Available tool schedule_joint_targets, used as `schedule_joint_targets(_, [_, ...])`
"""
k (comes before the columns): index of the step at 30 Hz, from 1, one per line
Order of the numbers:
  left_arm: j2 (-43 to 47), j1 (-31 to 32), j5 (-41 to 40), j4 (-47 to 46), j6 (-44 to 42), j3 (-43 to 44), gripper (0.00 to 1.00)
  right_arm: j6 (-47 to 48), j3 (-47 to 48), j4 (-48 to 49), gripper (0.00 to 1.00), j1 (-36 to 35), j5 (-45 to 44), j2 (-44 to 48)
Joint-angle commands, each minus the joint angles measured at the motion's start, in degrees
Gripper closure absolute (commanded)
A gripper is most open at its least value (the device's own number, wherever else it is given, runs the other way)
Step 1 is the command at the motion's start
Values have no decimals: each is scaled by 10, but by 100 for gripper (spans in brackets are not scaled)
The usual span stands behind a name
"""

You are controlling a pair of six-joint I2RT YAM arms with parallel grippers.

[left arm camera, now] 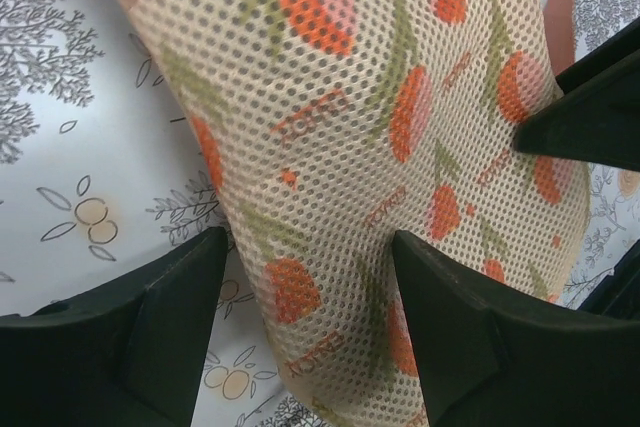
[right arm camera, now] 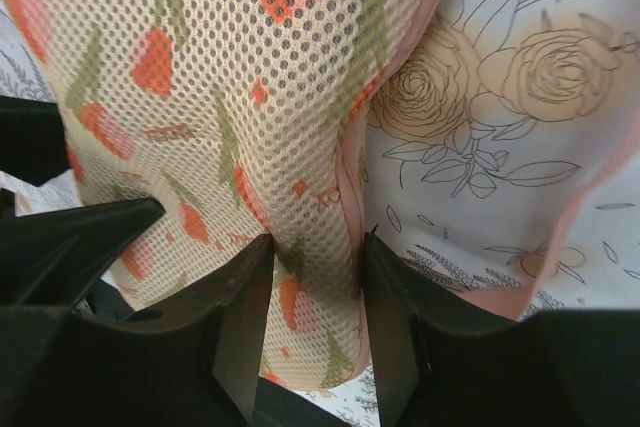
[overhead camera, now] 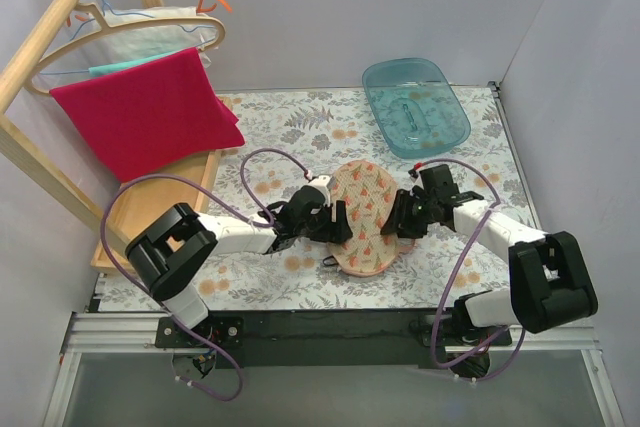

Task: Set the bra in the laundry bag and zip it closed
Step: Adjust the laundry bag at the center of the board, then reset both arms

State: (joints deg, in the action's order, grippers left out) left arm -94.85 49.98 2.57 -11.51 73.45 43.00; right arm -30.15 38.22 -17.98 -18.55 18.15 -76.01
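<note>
Here we see the laundry bag (overhead camera: 365,209) lying on the floral surface (overhead camera: 290,117), mid-way between the two arms, its length running from far to near. The left gripper (overhead camera: 330,219) meets the bag's left side at its narrow waist. In the left wrist view its fingers (left arm camera: 140,337) stand wide apart, with the bag's rounded mesh edge lying in the gap, one finger over the mesh and the other over the surface. The right gripper (overhead camera: 398,219) is at the bag's right side, and in its own view its fingers (right arm camera: 240,327) are drawn close together, pinching the bag's pink zipper edge. Just beside that edge a pale panel with drawn roses shows, bordered in pink. Where the bra is, we cannot tell. A teal tub (overhead camera: 415,105) sits farther back on the right, well apart from the bag, and a red towel (overhead camera: 145,112) hangs on the wooden rack (overhead camera: 40,52) at far left.
</note>
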Motion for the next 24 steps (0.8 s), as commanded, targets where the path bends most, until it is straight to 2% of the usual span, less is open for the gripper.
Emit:
schedule_joint_targets(1, [60,-2,-41,38,2,-27,34,19,-21,44,51,-15,62,-18])
schedule_joint_targets(2, [71,-2,-49,39,1,-32,34,19,-23,47,50,-17,60,-15])
schedule_joint_targets(5, [126,-2,-60,53,-12,-32,31,18,-17,44,38,-17,32,19])
schedule_joint_targets(6, [139,-2,-63,61,-15,-28,18,17,-12,36,25,-17,2,45])
schedule_joint_targets(7, [149,-2,-63,80,-21,-21,6,18,4,26,19,-16,-19,59])
schedule_joint_targets(9, [174,-2,-55,100,-46,13,2,21,20,-4,9,-16,-94,97])
schedule_joint_targets(12, [189,-3,-61,167,-59,73,2,40,51,-28,3,-14,-179,138])
schedule_joint_targets(15, [209,-3,-78,215,-58,112,2,62,63,-47,2,-10,-261,168])
schedule_joint_targets(21, [215,-4,-106,286,-66,163,2,73,46,-56,1,11,-335,203])
schedule_joint_targets(23, [222,-4,-149,284,-67,160,2,72,36,-45,2,13,-368,212])
schedule_joint_targets(24, [222,-4,-171,284,-67,158,2,73,23,-42,2,14,-412,221])
